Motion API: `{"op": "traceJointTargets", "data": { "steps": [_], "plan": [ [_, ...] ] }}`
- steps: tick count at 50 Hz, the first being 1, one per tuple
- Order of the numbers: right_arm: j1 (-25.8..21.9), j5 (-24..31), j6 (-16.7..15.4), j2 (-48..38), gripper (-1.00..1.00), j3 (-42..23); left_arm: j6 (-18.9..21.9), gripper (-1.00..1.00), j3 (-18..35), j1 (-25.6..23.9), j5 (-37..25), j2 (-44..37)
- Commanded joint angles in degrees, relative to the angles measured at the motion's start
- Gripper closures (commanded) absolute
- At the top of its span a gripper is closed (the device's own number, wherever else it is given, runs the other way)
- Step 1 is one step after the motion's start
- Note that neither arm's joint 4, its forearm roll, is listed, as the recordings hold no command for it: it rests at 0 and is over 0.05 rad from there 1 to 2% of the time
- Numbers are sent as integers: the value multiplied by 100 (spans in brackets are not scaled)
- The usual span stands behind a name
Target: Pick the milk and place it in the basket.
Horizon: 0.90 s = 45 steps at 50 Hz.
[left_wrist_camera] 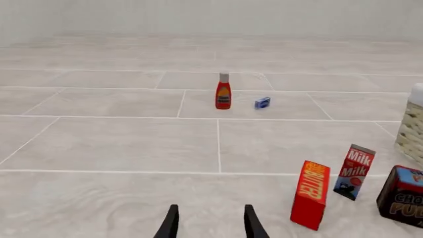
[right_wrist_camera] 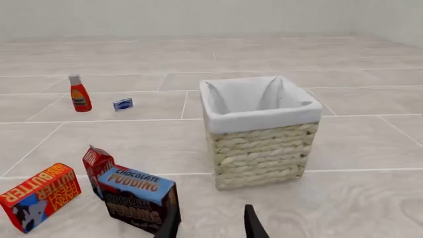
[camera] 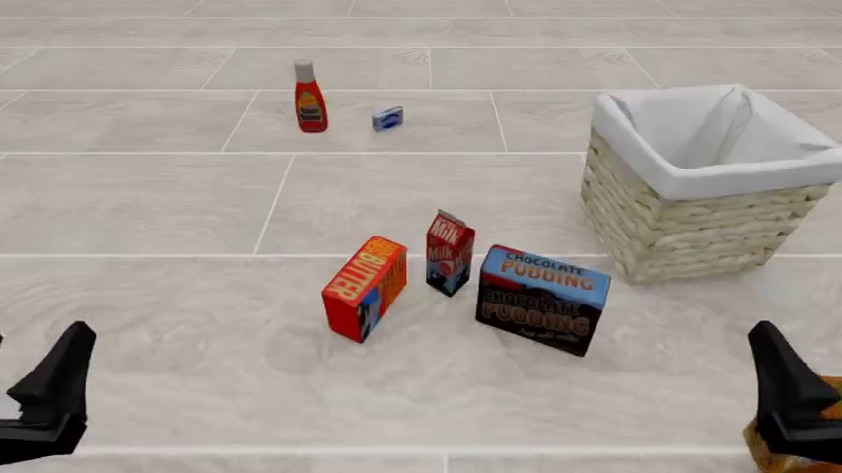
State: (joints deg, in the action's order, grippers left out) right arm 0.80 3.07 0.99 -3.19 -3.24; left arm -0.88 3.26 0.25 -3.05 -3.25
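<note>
Milk (camera: 449,252) stands upright between the butter box (camera: 365,287) and pudding box (camera: 542,299), at about eight o'clock from the basket (camera: 704,177). Carton probably light, stiff, smooth; pinch its flat sides mid-height. Left gripper (left_wrist_camera: 210,222) and right gripper (right_wrist_camera: 210,222) both gape, holding nothing

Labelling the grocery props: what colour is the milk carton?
Red, with a blue-and-white lower panel: the milk, clearest in left wrist view.

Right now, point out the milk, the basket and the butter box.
milk (camera: 449,254), front view, on its red front face.
basket (camera: 684,222), front view, on its woven side wall.
butter box (camera: 355,281), front view, on its orange lettered face.
</note>
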Motion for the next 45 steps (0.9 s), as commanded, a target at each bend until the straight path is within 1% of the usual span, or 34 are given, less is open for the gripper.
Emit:
{"op": "traceJointTargets", "data": {
  "steps": [1, 2, 3, 4, 6, 8, 9, 12, 14, 15, 18, 21, 23, 24, 25, 26, 27, 28, 29, 32, 33, 35, 38, 41, 42, 45],
  "plan": [
    [-154, -214, -47, 310, -100, 198, 25, -100, -97, -153, 270, 302],
    [-154, -212, -123, 310, -100, 208, -16, -100, -44, -173, 239, 310],
    [-40, -220, -216, 221, -100, 244, -135, -100, 61, -174, 148, 309],
    [-34, -325, -206, 58, -100, 262, -230, -100, 64, -223, 160, 311],
    [-5, -362, -211, 9, -100, 262, -226, -100, 80, -252, 169, 315],
    [-20, -146, -228, 198, -100, 198, -226, -100, 112, -235, 120, 314],
    [-92, -17, -301, 265, -100, 139, -248, -100, 135, -240, 108, 315],
    [-185, 136, -526, 265, -100, 5, -265, -100, 133, -220, 144, 321],
    [-189, 218, -561, 290, -100, -37, -291, -100, 143, -236, 134, 321],
    [-208, 303, -689, 243, -100, -161, -248, -100, 188, -239, 118, 323],
    [-302, 400, -745, 168, -100, -309, -213, -100, 267, -259, 85, 323],
    [-477, 209, -870, -424, -100, -468, -218, -100, 341, -212, 33, 324],
    [-609, 220, -958, -500, -100, -597, -225, -100, 366, -179, 17, 324],
    [-770, 237, -957, -603, -100, -706, -226, -100, 368, -178, 8, 324],
    [-947, 238, -877, -699, -100, -788, -230, -100, 368, -176, 0, 324],
    [-998, 278, -899, -758, -100, -918, -220, -100, 373, -179, -22, 324],
    [-1067, 306, -1013, -769, -100, -990, -203, -100, 383, -195, -46, 324],
    [-1067, 307, -1013, -768, -100, -991, -203, -100, 384, -195, -46, 324],
    [-1096, 319, -1119, -802, -100, -1047, -184, -100, 398, -215, -61, 324],
    [-1311, 295, -1204, -1023, -100, -1224, -165, -100, 458, -226, -119, 324],
    [-1408, 299, -1302, -1096, -100, -1304, -167, -100, 496, -214, -139, 324],
    [-1587, 275, -1390, -1282, -100, -1420, -164, -100, 530, -189, -150, 324],
    [-1705, 227, -1411, -1461, -100, -1516, -182, -100, 537, -186, -158, 324],
    [-1913, 93, -1501, -1880, -100, -1666, -192, -100, 542, -192, -161, 324],
    [-2037, 26, -1575, -2099, -100, -1726, -201, -100, 559, -209, -162, 324],
    [-2376, 15, -1639, -2483, -100, -1967, -238, -100, 564, -256, -130, 324]
  ]
}}
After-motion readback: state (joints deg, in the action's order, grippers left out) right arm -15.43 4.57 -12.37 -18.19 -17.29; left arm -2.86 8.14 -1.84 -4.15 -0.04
